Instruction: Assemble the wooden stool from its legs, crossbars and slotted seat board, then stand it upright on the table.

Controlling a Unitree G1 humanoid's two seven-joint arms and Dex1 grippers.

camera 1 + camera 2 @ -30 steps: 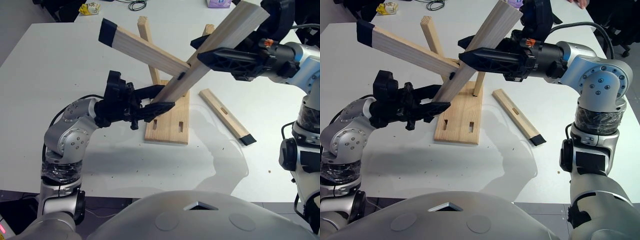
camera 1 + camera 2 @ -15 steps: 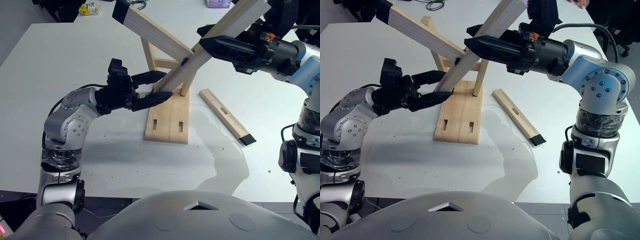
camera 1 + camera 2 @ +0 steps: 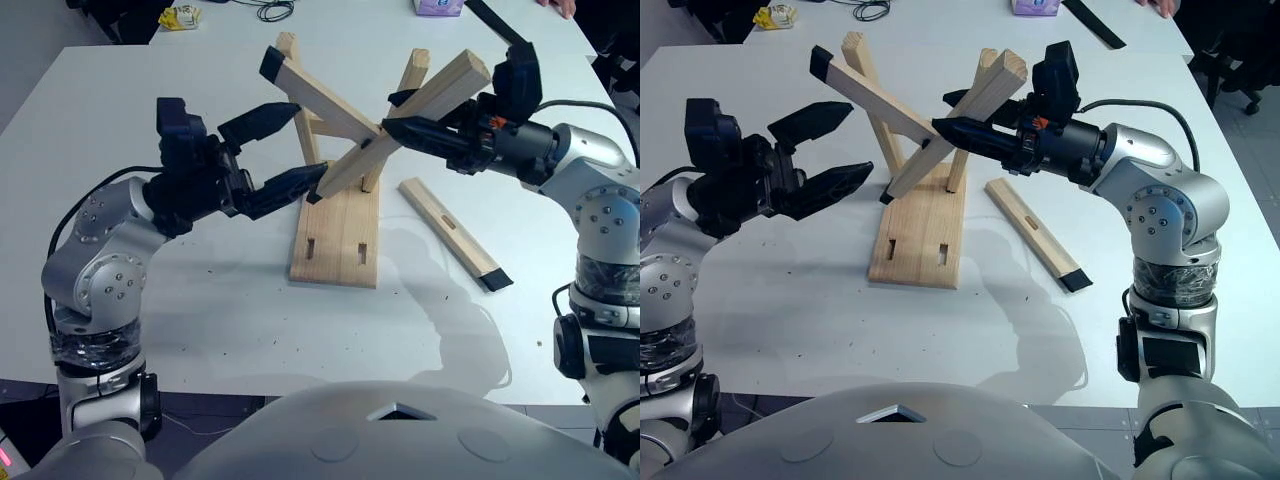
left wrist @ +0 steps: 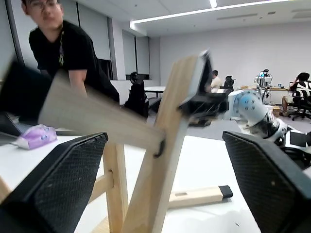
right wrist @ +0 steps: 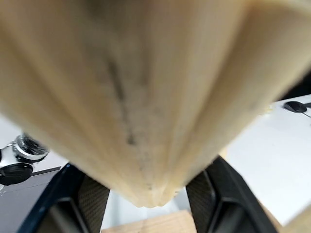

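Your right gripper point(image 3: 400, 128) clamps a leg with a crossbar joined to it, tilted above the seat board point(image 3: 335, 240), flat on the desk point(image 3: 200, 300); your left gripper point(image 3: 855, 140) hangs open beside the leg's lower end. Gripped on one side only, the leg may pivot and miss the slots

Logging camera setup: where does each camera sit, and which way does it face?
Eye views: on the head, facing forward and down over the table; both arms show.
Left wrist view: from the left arm, through the open left gripper at the joined leg and crossbar.
Right wrist view: from the right arm, along the right gripper, shut on that leg.
All share that leg.
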